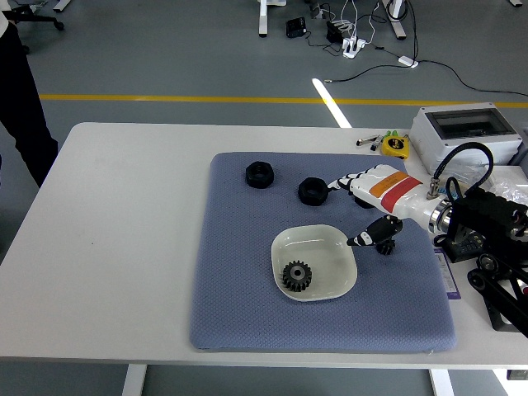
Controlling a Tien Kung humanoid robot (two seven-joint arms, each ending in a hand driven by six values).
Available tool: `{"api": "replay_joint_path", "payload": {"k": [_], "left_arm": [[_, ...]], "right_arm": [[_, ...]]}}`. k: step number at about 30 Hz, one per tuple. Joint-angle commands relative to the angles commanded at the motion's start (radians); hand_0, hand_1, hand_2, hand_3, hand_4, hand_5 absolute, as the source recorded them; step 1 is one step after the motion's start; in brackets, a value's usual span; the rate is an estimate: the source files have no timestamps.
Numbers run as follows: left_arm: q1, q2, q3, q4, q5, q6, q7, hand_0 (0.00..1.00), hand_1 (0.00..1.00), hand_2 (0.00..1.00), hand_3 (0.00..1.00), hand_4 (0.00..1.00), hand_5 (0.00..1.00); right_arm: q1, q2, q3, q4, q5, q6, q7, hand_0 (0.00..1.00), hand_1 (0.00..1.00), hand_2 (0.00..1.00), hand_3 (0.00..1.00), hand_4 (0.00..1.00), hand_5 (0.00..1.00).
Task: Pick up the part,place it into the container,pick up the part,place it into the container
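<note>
Gear part (295, 275) lies inside the white container (323, 241), in its lower left area, and nothing touches it. My right robot hand (369, 210) is above the blue mat (239, 272), to the right of the container and just past its upper right rim. Its fingers (340, 183) are spread and relaxed, pointing to the left, and I see nothing held in them. The thumb (369, 236) hangs lower, close to the container's right edge. The white and orange wrist continues to the black arm (487, 239), which comes in from the right side.

One black nut (313, 190) sits on the mat just beside the fingertips, at their left. I cannot tell if they touch it. A second black nut (259, 174) lies further left, near the far edge of the mat, apart from the first. A small dark piece (385, 244) shows under the hand, partly hidden, and I cannot say what it is.

The mat covers the right half of the white worktop (124, 239). At the far right corner of the worktop stand a grey box (467, 136) with a clear lid, a yellow tape measure (396, 145) and some plastic bags (466, 177). I do not see my left arm. At the upper left edge a person's dark clothing (25, 99) is visible beside the worktop.
</note>
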Motion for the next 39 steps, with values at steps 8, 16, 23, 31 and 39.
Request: {"api": "replay_joint_path", "payload": {"k": [8, 16, 23, 31, 39], "left_arm": [[-0.002, -0.001, -0.005, 0.000, 0.010, -0.001, 0.003, 0.744, 0.749, 0.801, 0.590, 0.704, 0.650], [-0.003, -0.002, -0.002, 0.000, 0.023, -0.001, 0.008, 0.743, 0.748, 0.800, 0.590, 0.704, 0.650], [-0.006, -0.002, 0.015, 0.000, 0.011, -0.002, 0.007, 0.742, 0.747, 0.798, 0.588, 0.704, 0.650], [-0.007, -0.001, 0.017, 0.000, 0.016, -0.004, 0.008, 0.743, 0.743, 0.795, 0.589, 0.703, 0.649], [-0.008, 0.001, 0.027, 0.000, 0.019, -0.006, 0.009, 0.743, 0.738, 0.795, 0.590, 0.703, 0.650]], "right_arm": [[-0.033, -0.021, 0.017, -0.067, 0.002, 0.001, 0.005, 0.472, 0.584, 0.702, 0.661, 0.897, 0.234], [-0.037, 0.000, 0.000, -0.150, 0.021, -0.023, 0.012, 0.462, 0.575, 0.698, 0.640, 0.890, 0.231], [-0.029, 0.020, -0.006, -0.213, 0.038, -0.033, 0.016, 0.457, 0.566, 0.693, 0.631, 0.882, 0.234], [-0.030, 0.024, -0.008, -0.252, 0.053, -0.030, 0.018, 0.438, 0.528, 0.600, 0.595, 0.782, 0.171], [-0.039, 0.017, -0.004, -0.252, 0.055, -0.022, 0.018, 0.424, 0.519, 0.592, 0.588, 0.771, 0.166]]}}
